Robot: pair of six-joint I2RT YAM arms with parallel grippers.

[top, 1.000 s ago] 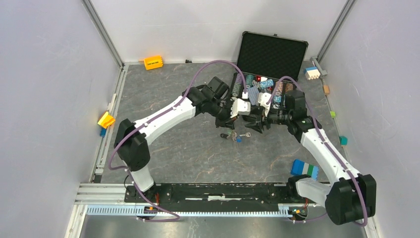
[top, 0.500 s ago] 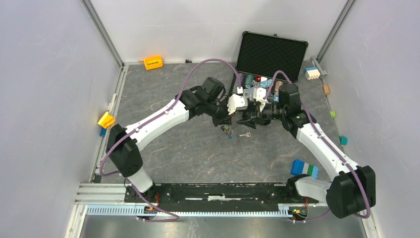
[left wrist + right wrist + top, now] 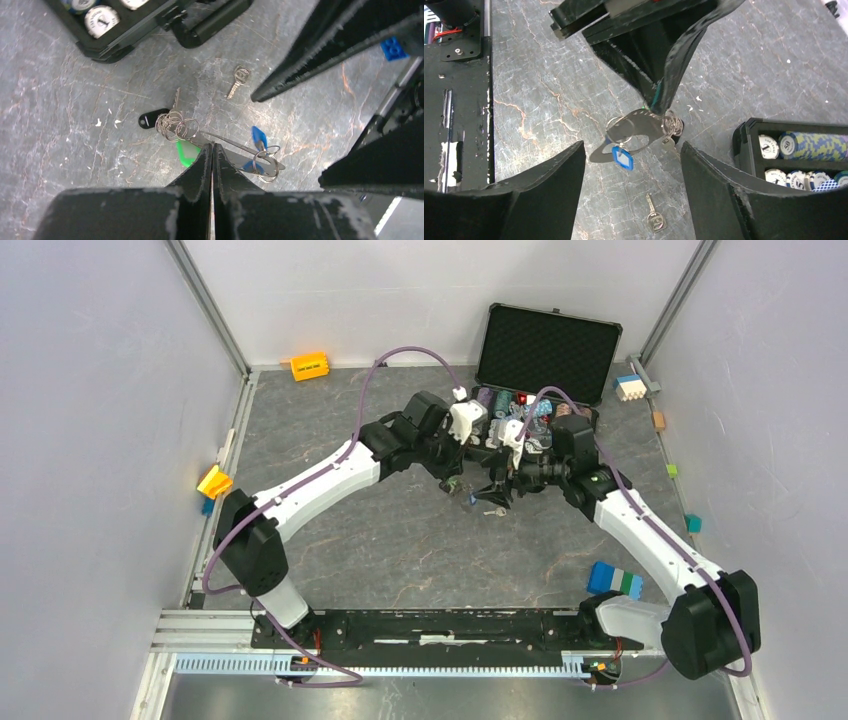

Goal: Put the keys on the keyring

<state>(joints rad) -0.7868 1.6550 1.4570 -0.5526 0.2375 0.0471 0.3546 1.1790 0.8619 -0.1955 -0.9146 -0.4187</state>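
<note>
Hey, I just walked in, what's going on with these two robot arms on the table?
The left gripper is pinched shut on the edge of the keyring, a metal loop with a blue tag attached. The right gripper is open and faces the loop from the other side. One small silver key lies loose on the table nearby, not on the ring yet.

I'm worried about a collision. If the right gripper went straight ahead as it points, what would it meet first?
Probably the keyring, held by the shut left gripper, in line with the open right gripper, though depth is unclear. The loose key lies on the table, seemingly below that line.
</note>
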